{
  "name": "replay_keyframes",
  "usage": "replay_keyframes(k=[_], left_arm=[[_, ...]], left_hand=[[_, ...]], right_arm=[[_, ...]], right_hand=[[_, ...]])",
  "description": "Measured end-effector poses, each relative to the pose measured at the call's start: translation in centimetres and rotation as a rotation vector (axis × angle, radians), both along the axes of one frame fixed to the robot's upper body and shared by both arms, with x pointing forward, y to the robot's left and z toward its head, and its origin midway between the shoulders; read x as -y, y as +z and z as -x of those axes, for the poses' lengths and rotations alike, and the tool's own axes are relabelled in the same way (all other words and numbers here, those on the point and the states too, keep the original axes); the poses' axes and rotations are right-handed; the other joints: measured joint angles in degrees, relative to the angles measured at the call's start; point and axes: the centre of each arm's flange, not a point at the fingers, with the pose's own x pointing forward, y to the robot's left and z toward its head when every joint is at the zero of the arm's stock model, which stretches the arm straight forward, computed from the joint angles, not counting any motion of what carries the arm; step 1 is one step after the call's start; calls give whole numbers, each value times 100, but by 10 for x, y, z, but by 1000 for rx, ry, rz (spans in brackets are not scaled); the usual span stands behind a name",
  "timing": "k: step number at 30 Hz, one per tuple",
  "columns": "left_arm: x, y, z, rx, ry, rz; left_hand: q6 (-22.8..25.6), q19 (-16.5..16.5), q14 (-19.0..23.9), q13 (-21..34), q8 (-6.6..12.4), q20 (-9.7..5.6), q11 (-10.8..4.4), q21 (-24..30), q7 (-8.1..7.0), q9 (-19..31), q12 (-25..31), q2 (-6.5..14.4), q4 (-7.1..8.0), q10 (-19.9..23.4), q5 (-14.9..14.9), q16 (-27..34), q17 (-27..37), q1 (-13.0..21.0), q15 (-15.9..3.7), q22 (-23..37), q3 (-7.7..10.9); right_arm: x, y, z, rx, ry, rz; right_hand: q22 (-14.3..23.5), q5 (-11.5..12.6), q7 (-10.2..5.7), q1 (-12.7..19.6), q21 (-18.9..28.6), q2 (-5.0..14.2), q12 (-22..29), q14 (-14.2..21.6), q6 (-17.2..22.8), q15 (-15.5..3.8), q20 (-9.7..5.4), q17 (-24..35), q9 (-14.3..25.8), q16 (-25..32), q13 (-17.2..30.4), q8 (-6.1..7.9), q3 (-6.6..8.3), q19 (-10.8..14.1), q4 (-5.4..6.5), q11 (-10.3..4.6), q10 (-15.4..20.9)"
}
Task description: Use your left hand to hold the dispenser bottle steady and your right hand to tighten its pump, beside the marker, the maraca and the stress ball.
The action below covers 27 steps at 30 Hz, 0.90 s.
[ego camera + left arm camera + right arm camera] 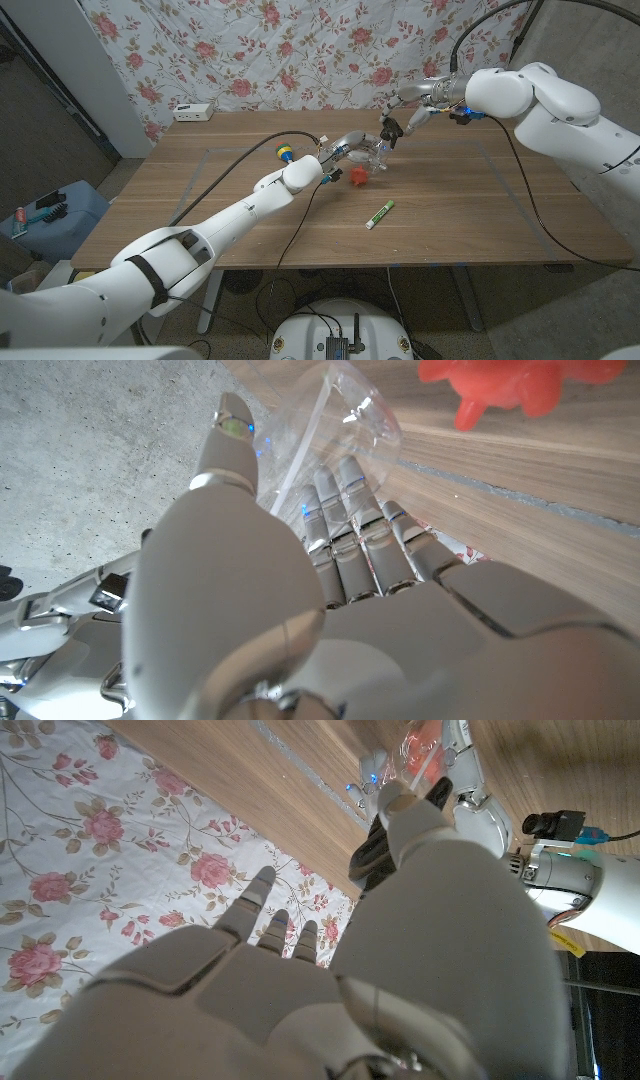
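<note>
Head view: the left arm stretches across the surface [470,215], its robot hand [345,150] wrapped around the clear dispenser bottle [374,152] mid-table, beside the red stress ball [359,177]. The right robot hand [400,122] reaches down onto the pump [388,126]; its grip is unclear.

Left wrist view: fingers [352,520] curl against the bottle [340,420].

Right wrist view: fingers [262,905] spread, thumb toward the bottle.

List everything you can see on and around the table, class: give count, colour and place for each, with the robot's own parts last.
dispenser bottle: one, clear, table middle, held.
stress ball: one, red, spiky, beside the bottle.
marker: one, green and white, nearer the front edge.
maraca: one, yellow, blue and green, behind the left arm.
power strip: one, white, far left corner.
table: one, wooden.
left hand: one, white, grips the bottle.
right hand: one, white, above the bottle's top.
</note>
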Motion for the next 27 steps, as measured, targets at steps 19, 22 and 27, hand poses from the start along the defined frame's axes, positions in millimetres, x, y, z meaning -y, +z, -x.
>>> replay_keyframes(k=[19, 22, 27], left_arm=[[0, -4, 3, 3, 1, 1], [0, -4, 4, 5, 2, 0], [0, -4, 4, 6, 3, -1]], left_hand=[[0, 0, -4, -4, -22, 0, 0, 0, 0, 0, -23, 0, 1, 0, 0, -17, -1, 0, -4, 0, -1], [0, 0, -5, -5, -23, 0, 0, 0, 0, 0, -17, 0, 1, 0, 0, -18, -3, 0, -5, 0, -1], [0, 0, -5, -5, -39, 0, 0, 0, 0, 0, -1, 0, 1, 0, 0, -21, -5, 0, -5, 0, -1]], right_arm=[[-2, 1, -1, -42, -34, 4], [-2, 1, -2, -51, -38, 1], [-3, 1, -2, -67, -43, -3]], right_hand=[[-14, -73, 0, -446, 65, 38, 45, 74, 0, -217, -358, 28, -2, 44, 0, 22, -246, 340, 196, 191, -45], [-14, -73, 0, -499, 65, 32, 45, 95, 0, -237, -375, 28, -2, 44, 0, 21, -248, 357, 198, 173, -24], [-13, -95, 22, -580, 65, 51, 45, 95, 22, -237, -408, 27, -15, 44, 1, 17, -291, 390, 241, 213, 16]])
